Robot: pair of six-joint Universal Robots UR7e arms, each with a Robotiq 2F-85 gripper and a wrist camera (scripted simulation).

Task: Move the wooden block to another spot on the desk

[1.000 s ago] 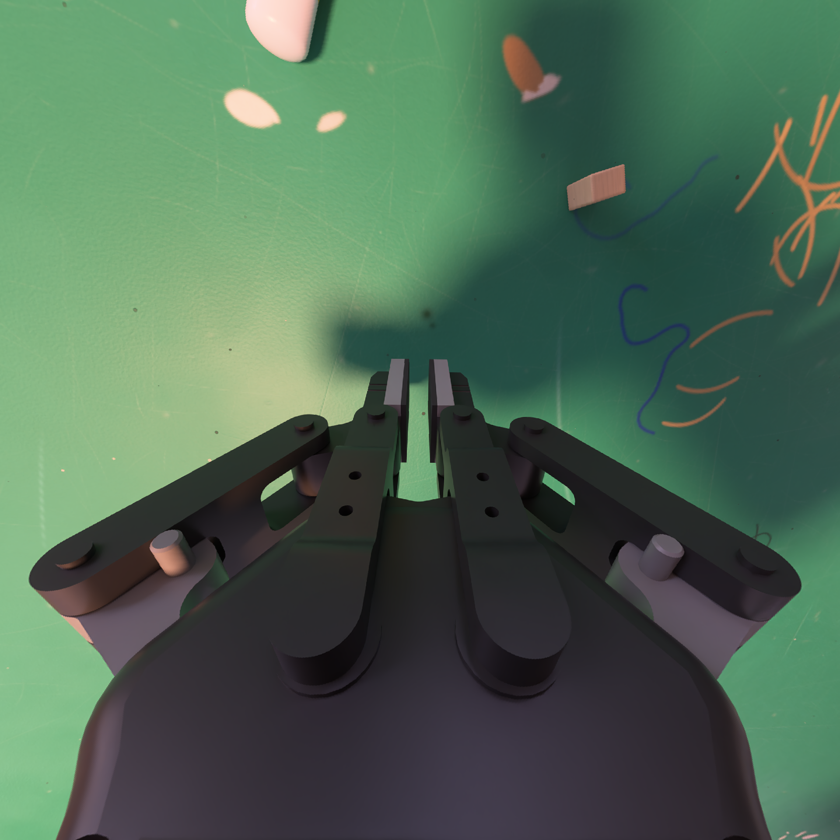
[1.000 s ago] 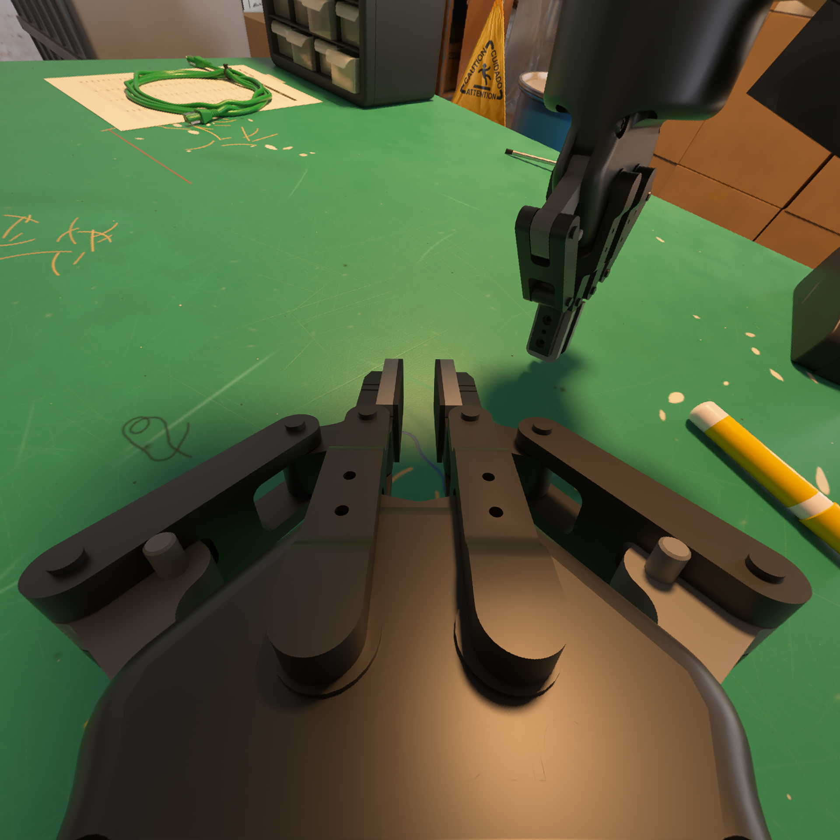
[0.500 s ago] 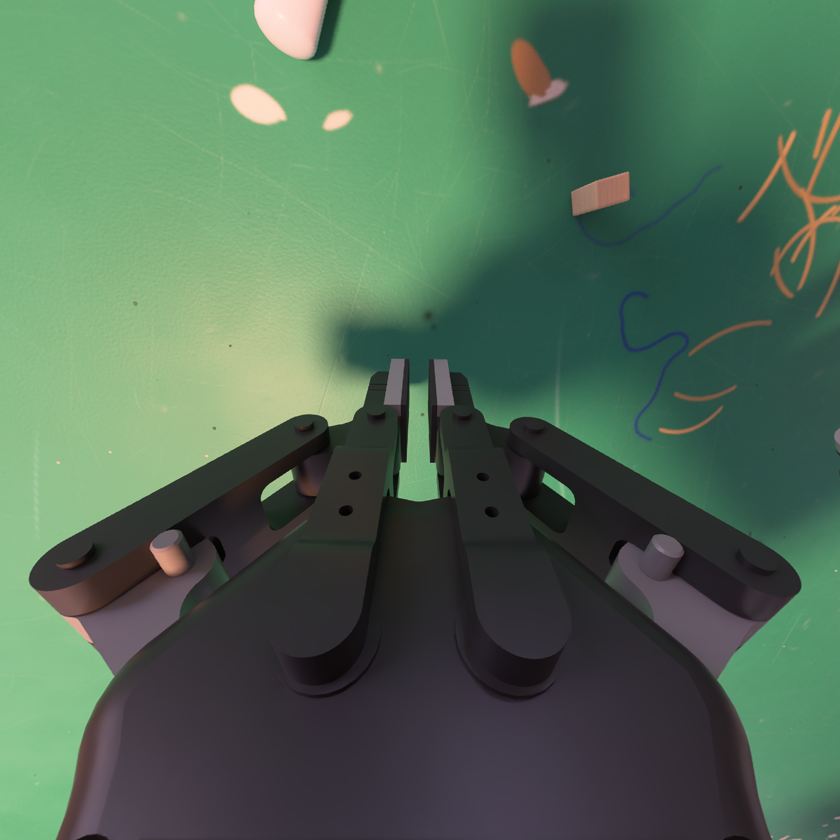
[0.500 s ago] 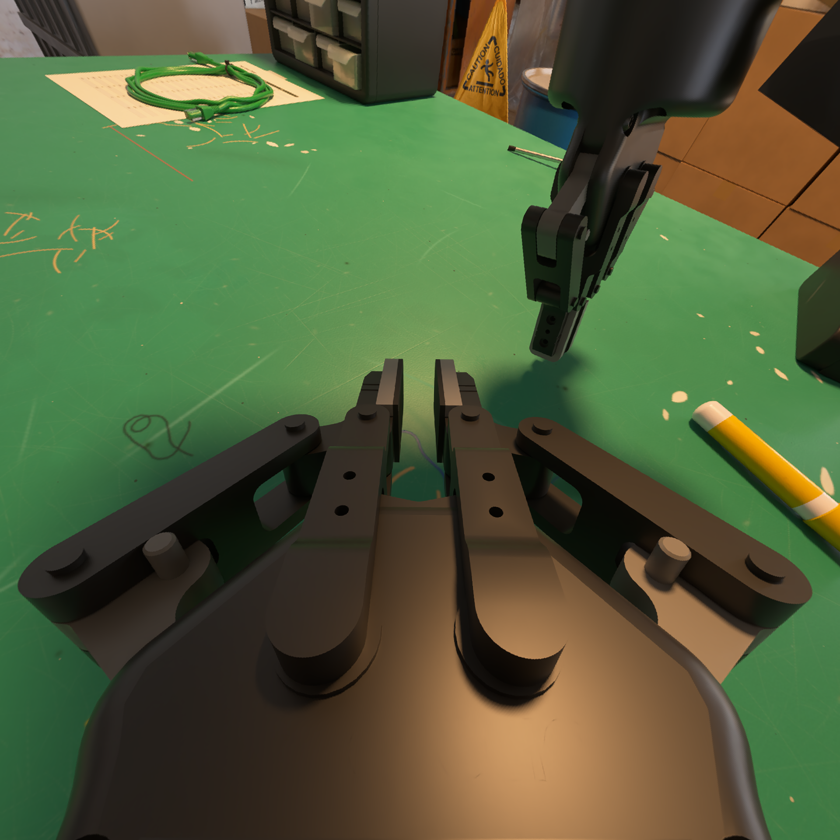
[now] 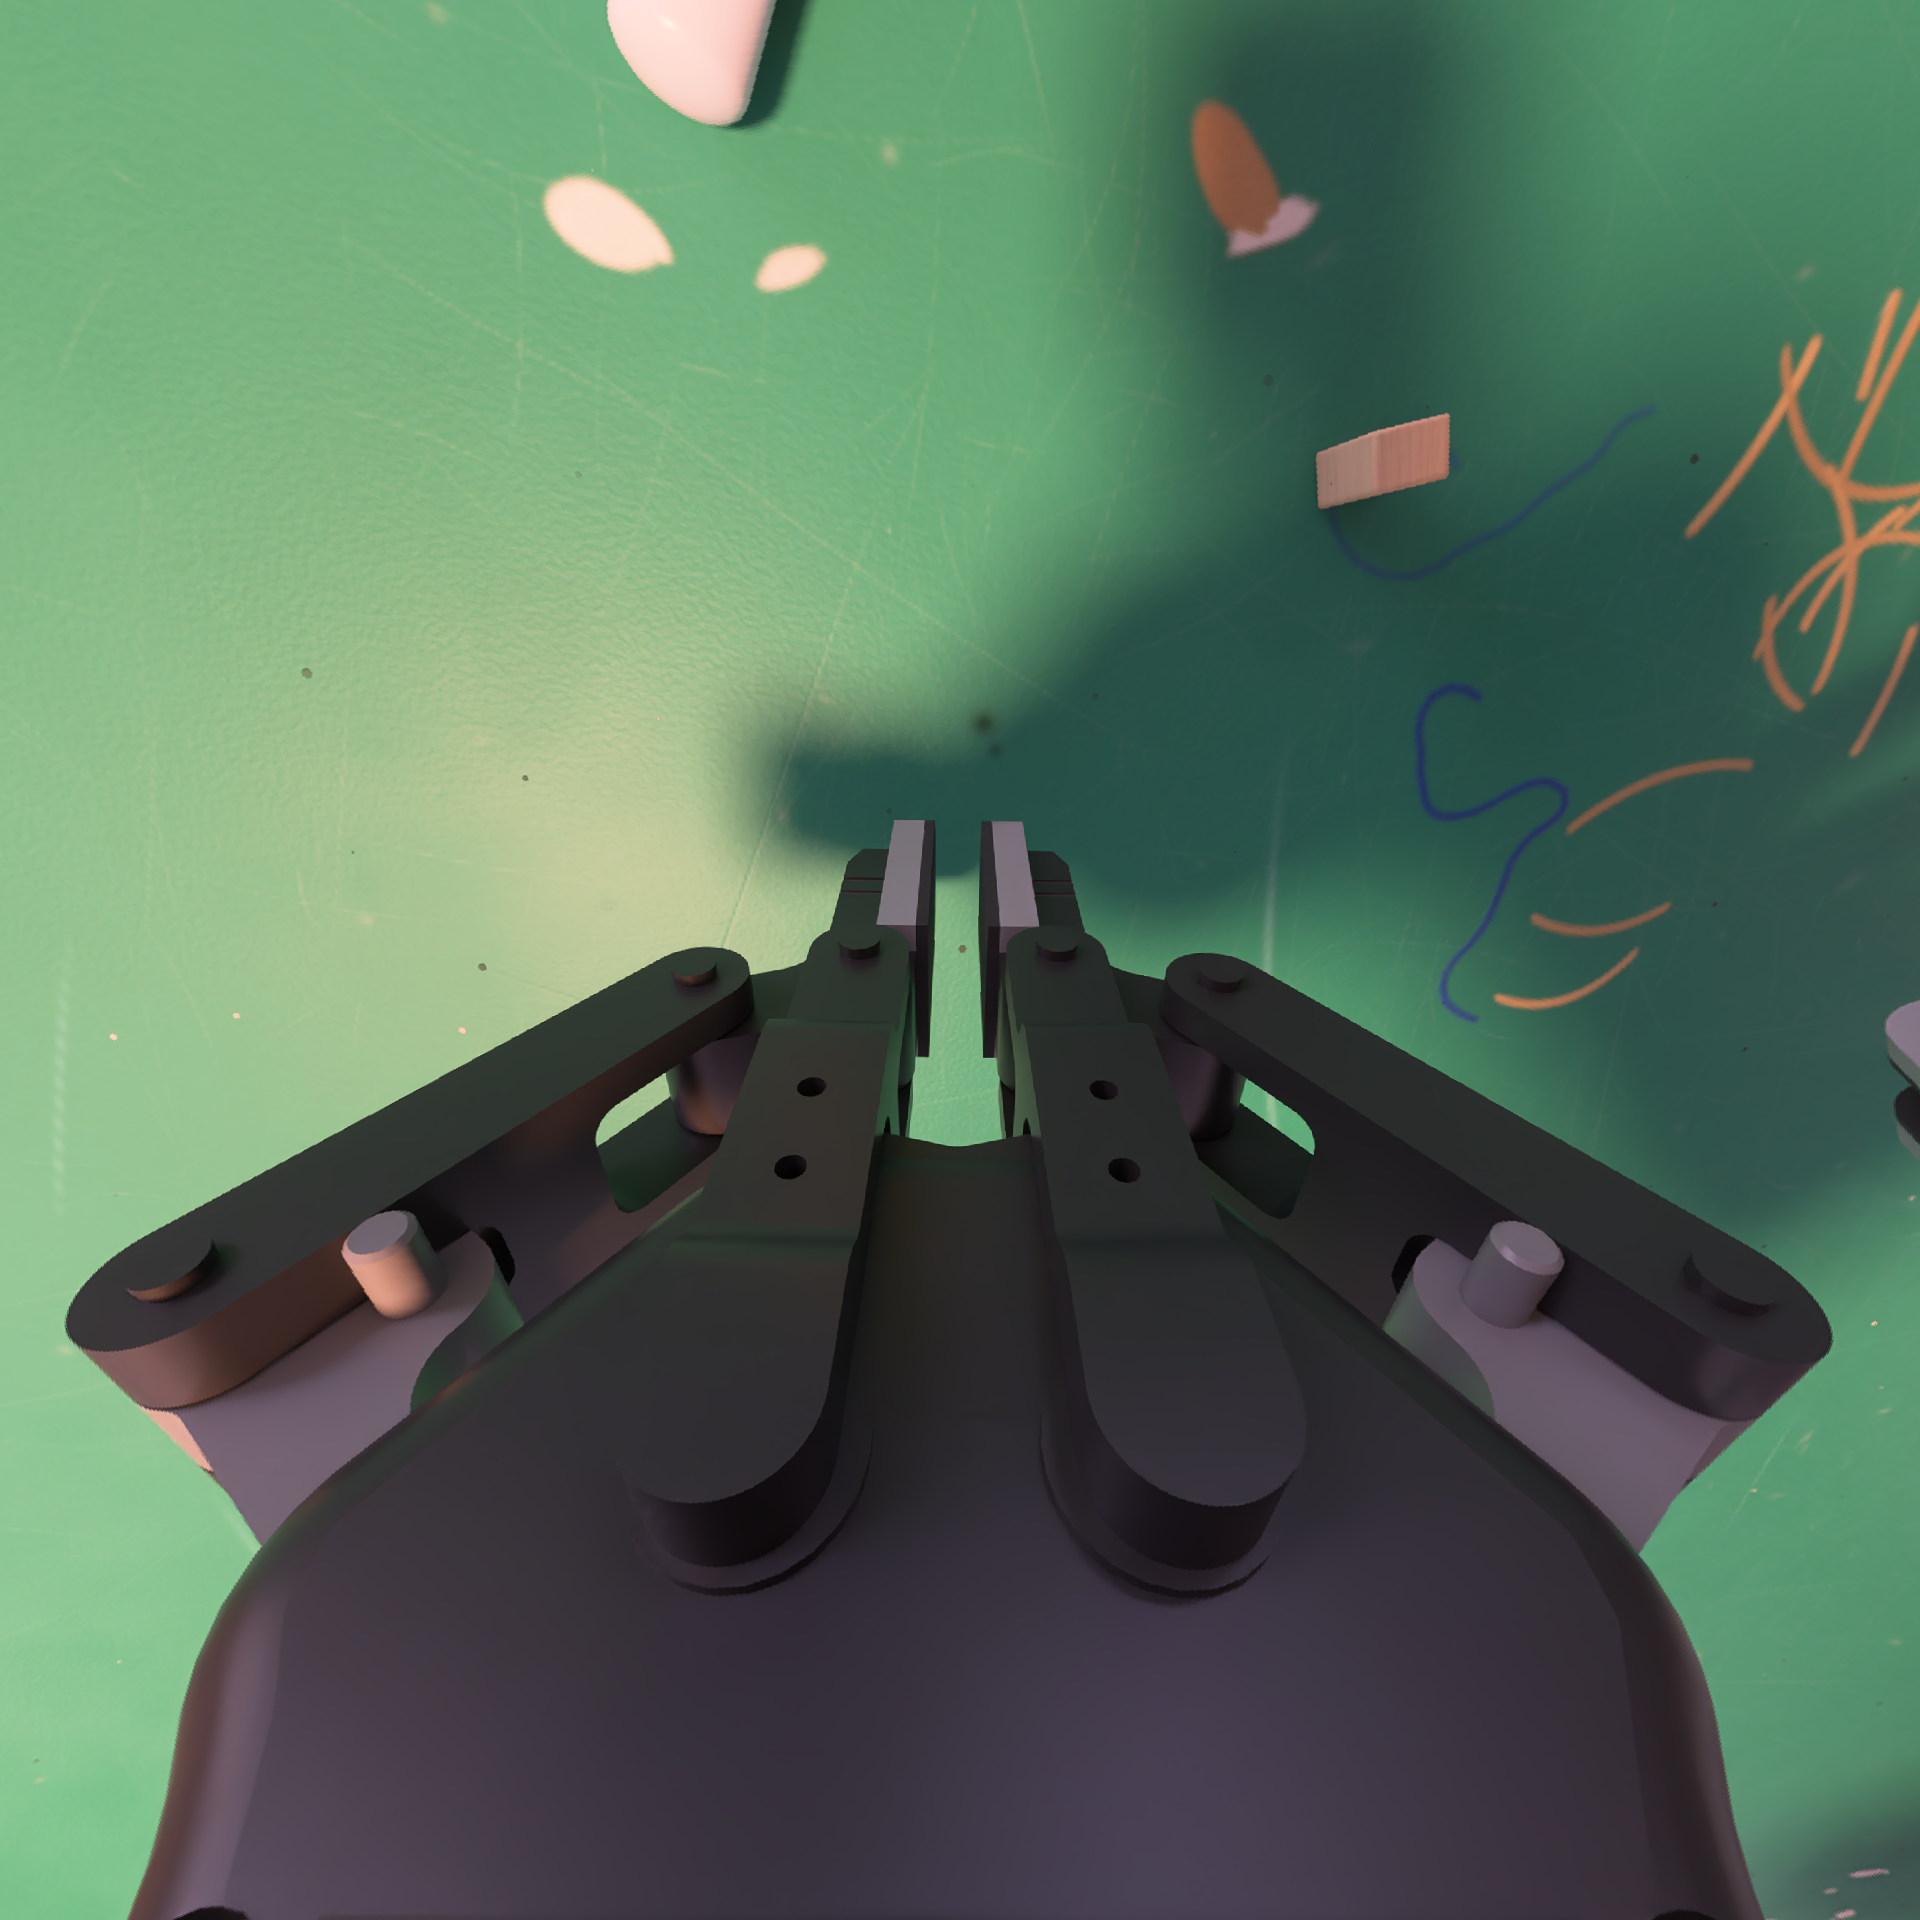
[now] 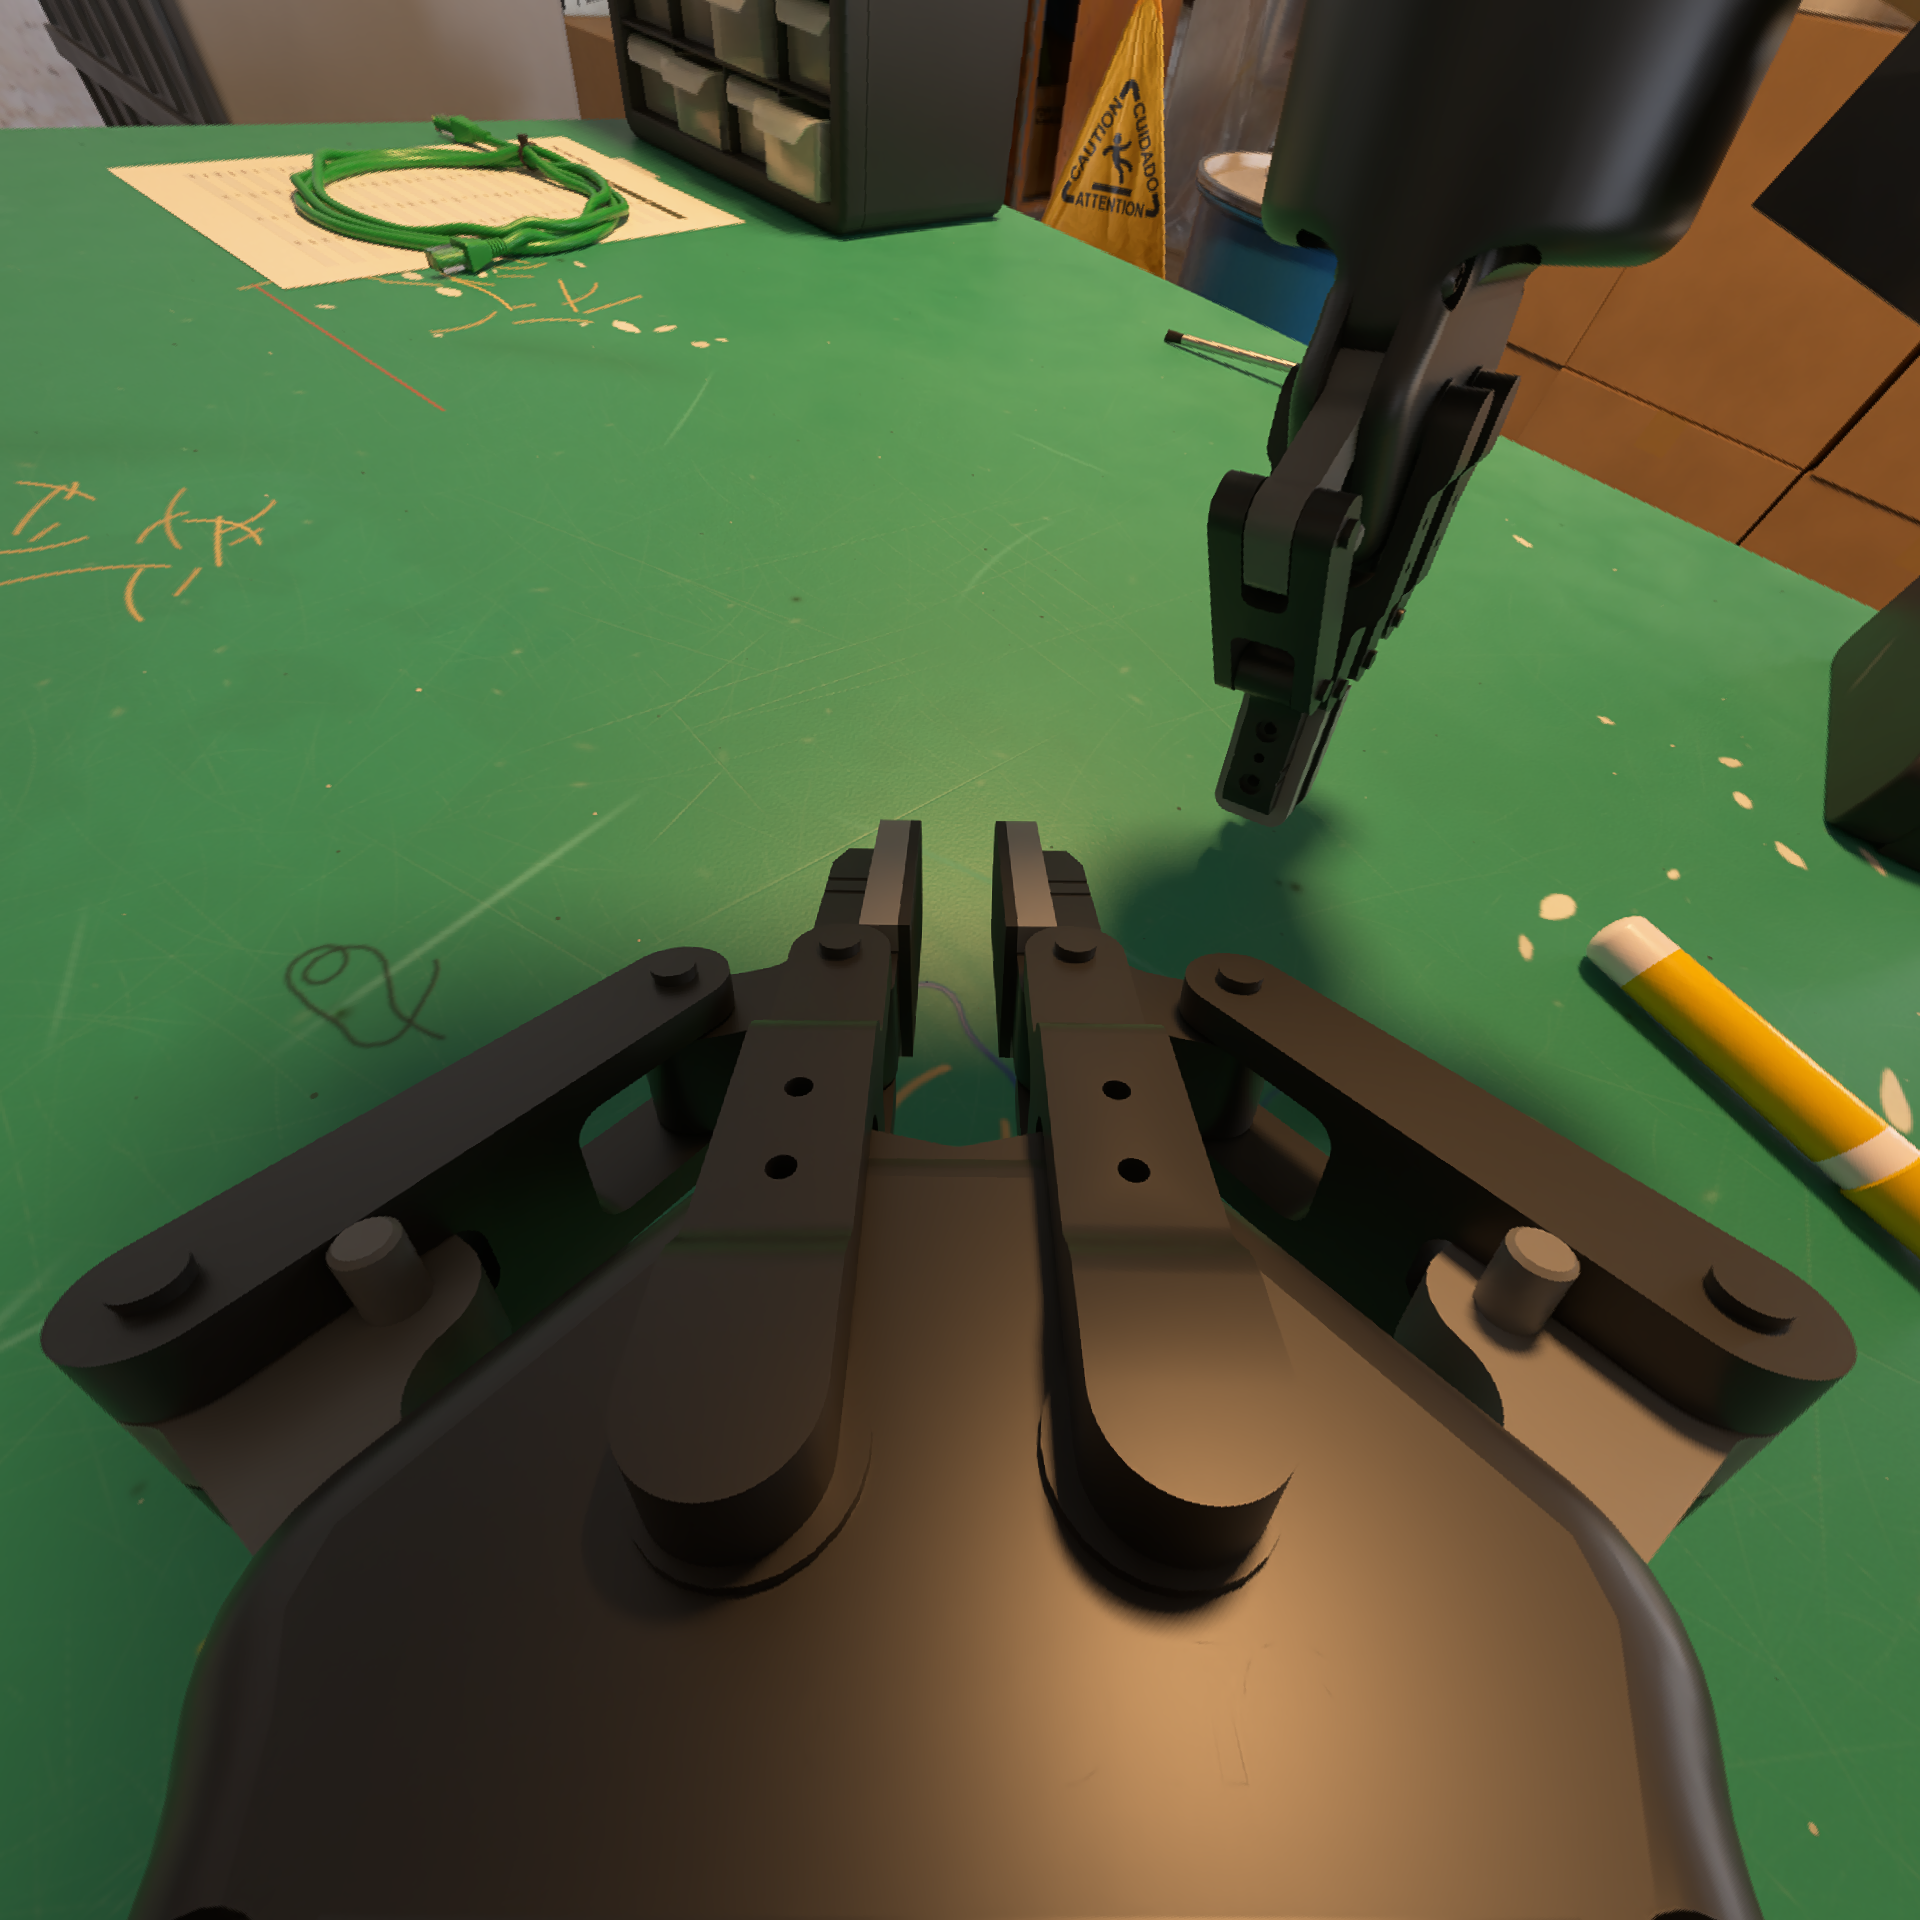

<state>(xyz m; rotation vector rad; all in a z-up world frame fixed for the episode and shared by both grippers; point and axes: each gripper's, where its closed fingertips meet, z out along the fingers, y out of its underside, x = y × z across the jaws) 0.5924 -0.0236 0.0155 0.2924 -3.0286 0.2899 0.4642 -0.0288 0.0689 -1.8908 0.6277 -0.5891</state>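
The wooden block (image 5: pixel 1382 460), small and pale, lies on the green desk (image 5: pixel 416 623) in the left wrist view, in shadow, ahead and to the right of my left gripper (image 5: pixel 957 862). The left gripper hangs above the desk with its jaws nearly together and nothing between them. It also shows in the right wrist view (image 6: pixel 1268 769), pointing down just above the desk. My right gripper (image 6: pixel 957 868) is low over the desk (image 6: pixel 623 623), jaws nearly together and empty. The block does not show in the right wrist view.
A yellow and white cylinder (image 6: pixel 1756 1070) lies at the right. A green cable (image 6: pixel 457 197) on paper and a drawer cabinet (image 6: pixel 790 104) stand at the back. A dark box (image 6: pixel 1881 727) is at the right edge. A brown oval piece (image 5: pixel 1231 171) lies beyond the block.
The left gripper has drifted slightly, so the block sits a little lower and farther right in its view. The right gripper has barely moved. Both jaws are unchanged.
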